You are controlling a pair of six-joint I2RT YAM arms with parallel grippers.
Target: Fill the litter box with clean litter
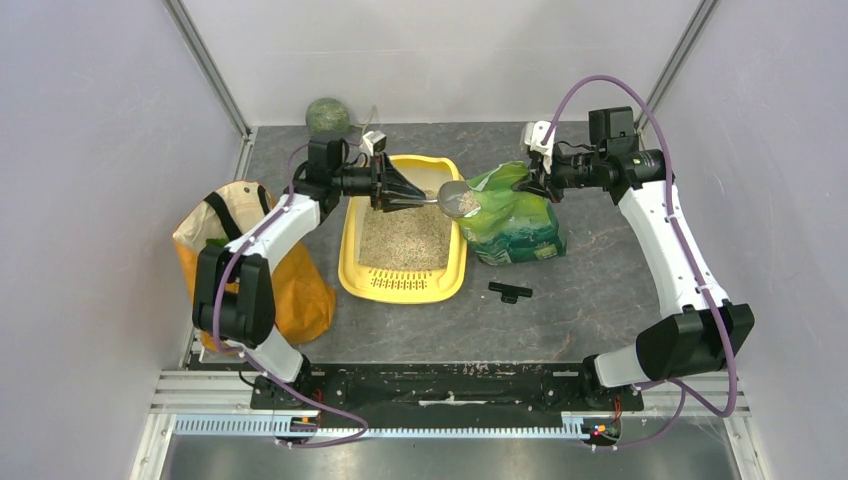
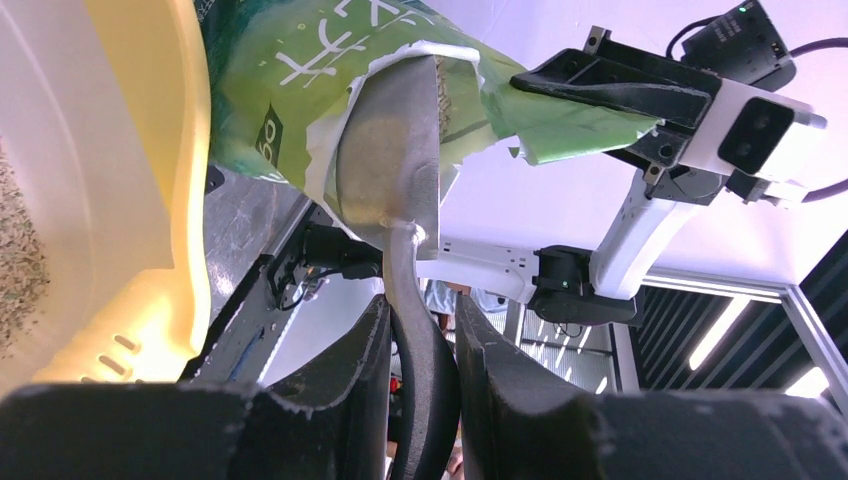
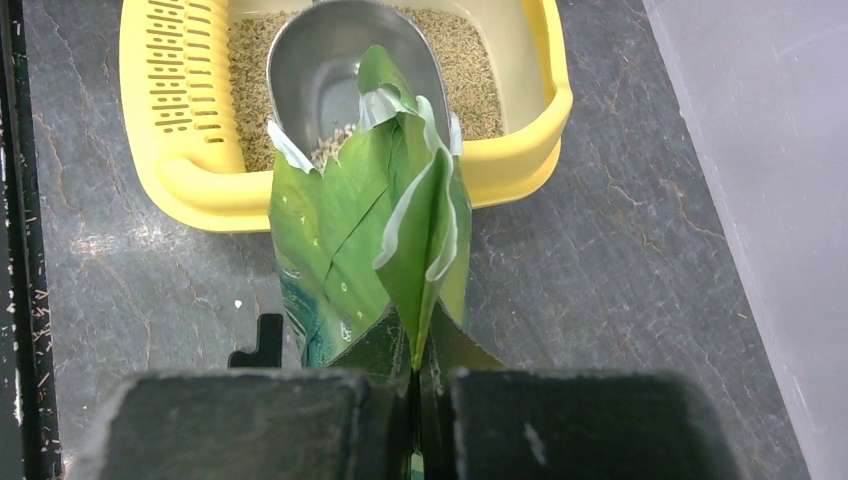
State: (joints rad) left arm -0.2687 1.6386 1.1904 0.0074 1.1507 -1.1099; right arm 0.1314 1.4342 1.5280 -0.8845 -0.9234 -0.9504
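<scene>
Left gripper [image 2: 422, 340] pinches the scoop [image 2: 390, 165], right gripper [image 3: 420, 370] clamps the green bag [image 3: 350, 260]; best carry it level to the litter box [image 3: 200, 185].

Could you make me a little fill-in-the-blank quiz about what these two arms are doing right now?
1. The left gripper is closed on the metal scoop, holding it by its ____.
2. The right gripper pinches the top edge of the ____ bag.
3. Some litter already lies in the ____ litter box.

Missing words: handle; green; yellow.
</scene>
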